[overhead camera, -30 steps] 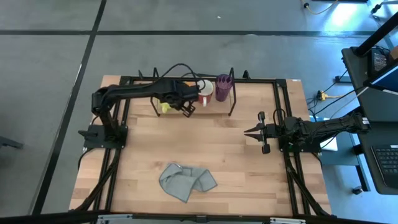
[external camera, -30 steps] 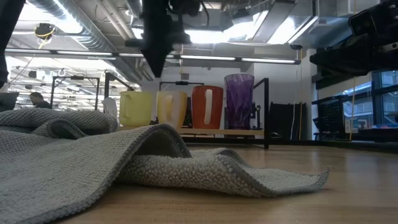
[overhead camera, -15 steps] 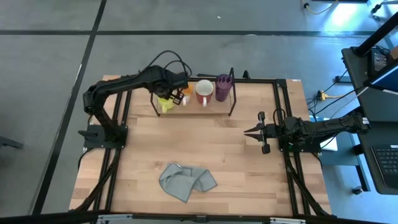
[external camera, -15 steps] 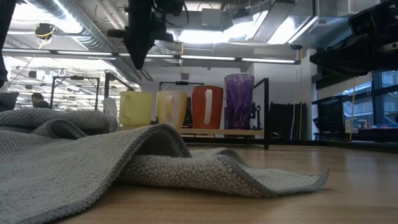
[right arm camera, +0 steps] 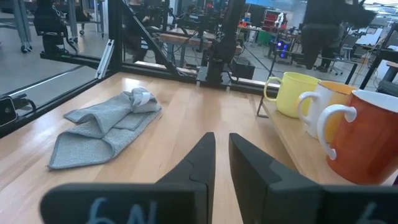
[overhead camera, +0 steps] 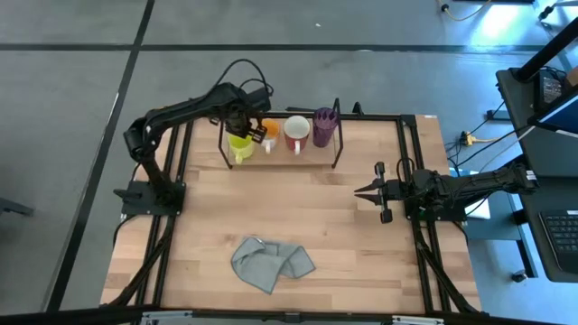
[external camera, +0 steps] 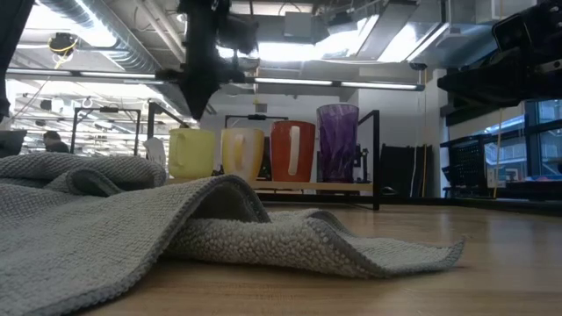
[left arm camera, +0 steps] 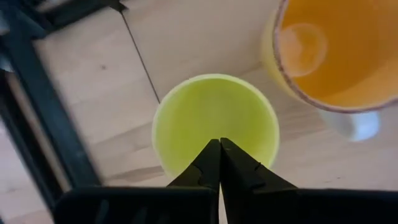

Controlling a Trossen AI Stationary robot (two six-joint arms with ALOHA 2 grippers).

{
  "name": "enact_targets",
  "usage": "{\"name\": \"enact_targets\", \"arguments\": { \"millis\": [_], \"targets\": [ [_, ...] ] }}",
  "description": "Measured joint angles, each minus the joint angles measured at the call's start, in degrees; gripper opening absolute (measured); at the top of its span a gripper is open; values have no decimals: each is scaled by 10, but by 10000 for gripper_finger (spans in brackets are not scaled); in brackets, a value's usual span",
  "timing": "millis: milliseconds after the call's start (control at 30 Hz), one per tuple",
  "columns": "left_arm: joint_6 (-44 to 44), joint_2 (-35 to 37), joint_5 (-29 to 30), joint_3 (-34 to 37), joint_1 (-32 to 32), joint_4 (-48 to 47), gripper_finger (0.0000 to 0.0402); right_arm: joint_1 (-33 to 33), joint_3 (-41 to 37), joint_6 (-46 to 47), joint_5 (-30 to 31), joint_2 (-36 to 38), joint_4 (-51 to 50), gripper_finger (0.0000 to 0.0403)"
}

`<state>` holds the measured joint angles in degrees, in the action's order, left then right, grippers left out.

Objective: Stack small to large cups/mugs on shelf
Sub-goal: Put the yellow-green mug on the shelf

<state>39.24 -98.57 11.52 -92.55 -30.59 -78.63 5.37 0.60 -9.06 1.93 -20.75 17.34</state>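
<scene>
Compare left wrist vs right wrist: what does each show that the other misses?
Left wrist only: a look straight down into the yellow mug and the yellow-orange mug with an orange inside next to it, with the left pincer shut above the yellow one, holding nothing.

Right wrist only: the grey cloth on the table, the orange mug, the room behind, and the right pincer with a narrow gap, holding nothing.

Both: the yellow mug and the yellow-orange mug beside it on the shelf.
</scene>
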Motion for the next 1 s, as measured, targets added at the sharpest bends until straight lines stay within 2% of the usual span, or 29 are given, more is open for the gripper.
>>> {"name": "enact_targets", "arguments": {
  "millis": [200, 567, 1000],
  "targets": [
    [-4, -1, -40, 40, -16, 30, 0, 0, 0, 0, 0, 0, 0, 49],
    [-11, -1, -33, 74, -38, 90, 0, 0, 0, 0, 0, 0, 0, 49],
    [-27, -1, -15, 76, -62, 130, 0, 0, 0, 0, 0, 0, 0, 49]
  ]
}}
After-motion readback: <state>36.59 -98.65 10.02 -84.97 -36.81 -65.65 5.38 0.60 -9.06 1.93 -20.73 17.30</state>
